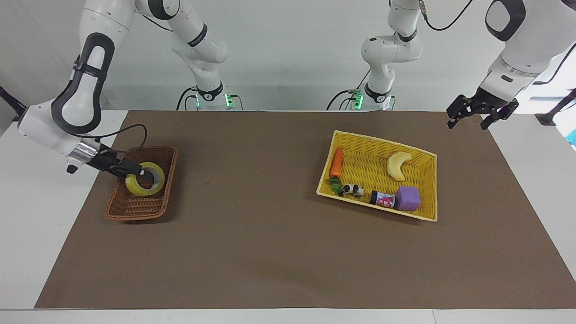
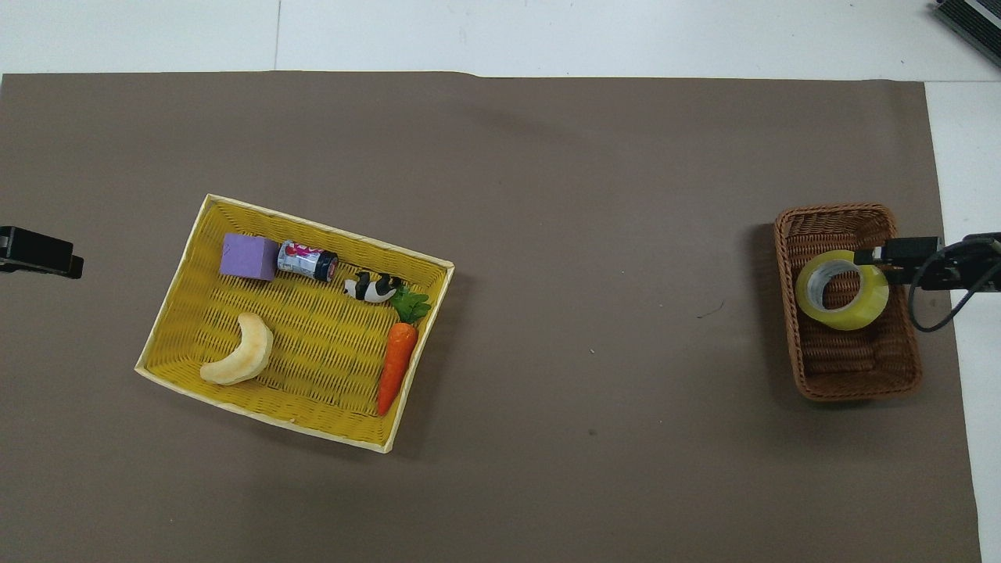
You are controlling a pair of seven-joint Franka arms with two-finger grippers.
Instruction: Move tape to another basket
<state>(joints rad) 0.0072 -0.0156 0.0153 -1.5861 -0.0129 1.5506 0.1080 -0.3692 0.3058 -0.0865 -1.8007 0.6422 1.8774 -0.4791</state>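
Note:
The tape [image 1: 143,191], a yellowish roll with a pale core, lies tilted in the small dark brown wicker basket [image 1: 135,209] at the right arm's end of the table. In the overhead view the tape [image 2: 852,319] sits in the half of the basket [image 2: 852,375] farther from the robots. My right gripper [image 1: 137,170] is low over the basket, its tip at the tape's rim; it also shows in the overhead view [image 2: 874,255]. My left gripper [image 1: 481,118] waits open and empty in the air over the mat's edge at the left arm's end [image 2: 39,258].
A larger yellow woven basket [image 1: 382,143] toward the left arm's end holds a banana [image 1: 398,165], a carrot [image 1: 336,163], a toy cow [image 1: 352,190], a small can [image 1: 382,199] and a purple block [image 1: 407,198]. It also shows in the overhead view [image 2: 328,230].

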